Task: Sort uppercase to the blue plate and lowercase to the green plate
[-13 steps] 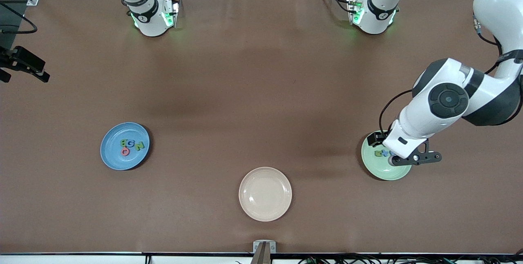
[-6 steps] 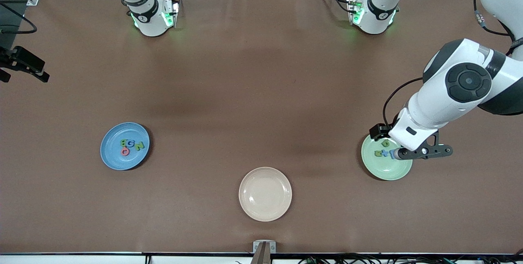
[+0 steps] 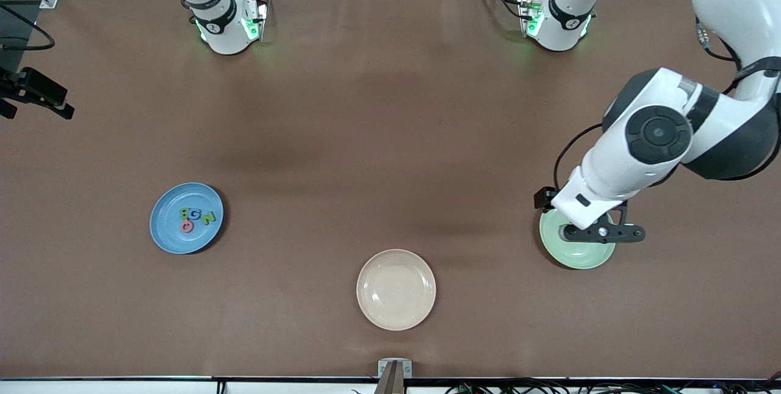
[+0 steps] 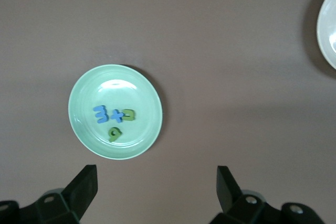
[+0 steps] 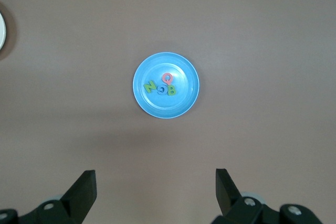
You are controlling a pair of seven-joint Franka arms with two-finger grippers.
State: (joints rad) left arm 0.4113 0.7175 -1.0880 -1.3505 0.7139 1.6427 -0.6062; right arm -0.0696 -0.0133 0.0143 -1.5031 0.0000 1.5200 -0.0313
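Note:
The blue plate (image 3: 171,235) holds the uppercase letters: a green B (image 5: 171,91), green N (image 5: 150,86), blue G (image 5: 161,90) and coral-red Q (image 5: 167,77). On the green plate (image 4: 86,98) lie the lowercase letters: a blue m (image 4: 101,113), blue x (image 4: 117,114), green u (image 4: 129,114) and green p (image 4: 114,132). My left gripper (image 3: 603,233) hangs open and empty over the green plate, hiding its letters in the front view. My right gripper (image 5: 155,174) is open and empty, high over the table near the blue plate (image 5: 181,106), and at the left edge of the front view.
A cream plate (image 3: 396,315) with nothing in it sits nearest the front camera, between the two other plates. The left arm's elbow (image 3: 659,132) bulks above the table by the green plate (image 3: 579,260). Brown tabletop surrounds all plates.
The left hand swung over the green plate toward the table's end, then back, and now covers the letters in the front view. Plates and letters stayed put.

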